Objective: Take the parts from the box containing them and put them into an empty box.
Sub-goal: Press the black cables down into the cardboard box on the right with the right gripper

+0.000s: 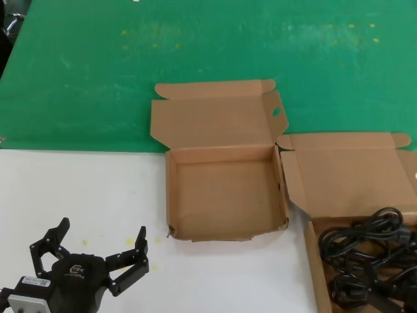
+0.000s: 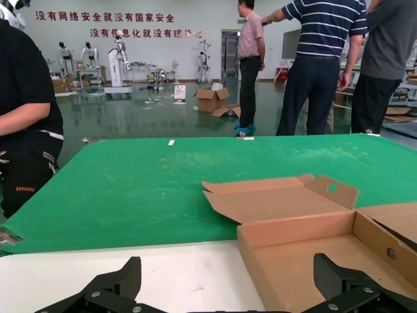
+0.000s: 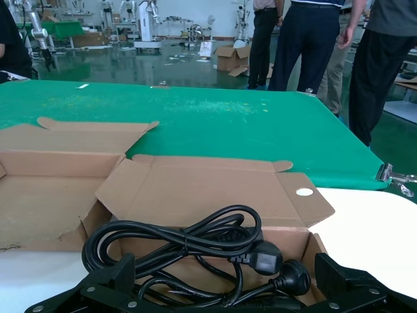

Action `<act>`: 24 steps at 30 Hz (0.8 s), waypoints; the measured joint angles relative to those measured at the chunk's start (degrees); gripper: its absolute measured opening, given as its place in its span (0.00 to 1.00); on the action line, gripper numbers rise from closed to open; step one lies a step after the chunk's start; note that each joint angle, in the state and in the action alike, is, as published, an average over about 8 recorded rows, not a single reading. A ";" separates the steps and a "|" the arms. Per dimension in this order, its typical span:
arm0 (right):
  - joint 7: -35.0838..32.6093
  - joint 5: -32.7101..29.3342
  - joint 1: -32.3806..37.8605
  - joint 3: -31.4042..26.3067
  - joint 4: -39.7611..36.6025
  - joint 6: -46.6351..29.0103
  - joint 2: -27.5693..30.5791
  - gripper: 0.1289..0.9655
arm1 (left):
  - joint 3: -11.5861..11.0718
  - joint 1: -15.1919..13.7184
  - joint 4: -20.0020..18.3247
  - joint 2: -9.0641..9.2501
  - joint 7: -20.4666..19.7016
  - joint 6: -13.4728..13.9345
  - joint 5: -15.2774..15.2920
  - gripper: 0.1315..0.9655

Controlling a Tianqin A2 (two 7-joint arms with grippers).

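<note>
1. The power cords (image 1: 371, 257) lie tangled in the right-hand box (image 1: 315, 274); lifting one coil may drag others out.
2. The right tool (image 3: 221, 287) hovers over them, spread wide, empty.
3. The left tool (image 1: 91, 251), open and empty, waits near the empty box (image 1: 225, 229).

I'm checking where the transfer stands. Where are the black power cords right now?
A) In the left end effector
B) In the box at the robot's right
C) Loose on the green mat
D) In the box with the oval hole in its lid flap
B: the coiled power cords lie in the box at the robot's right, while the box with the oval hole is bare inside and the left end effector is open, holding nothing.
</note>
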 joint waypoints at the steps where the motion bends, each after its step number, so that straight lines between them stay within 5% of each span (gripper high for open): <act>1: 0.00 0.00 0.00 0.00 0.00 0.00 0.00 1.00 | 0.00 0.00 0.00 0.00 0.00 0.00 0.00 0.97; 24: 0.21 0.61 0.04 -0.83 0.30 0.71 1.27 1.00 | 0.00 0.00 0.00 0.00 0.00 0.00 0.00 0.62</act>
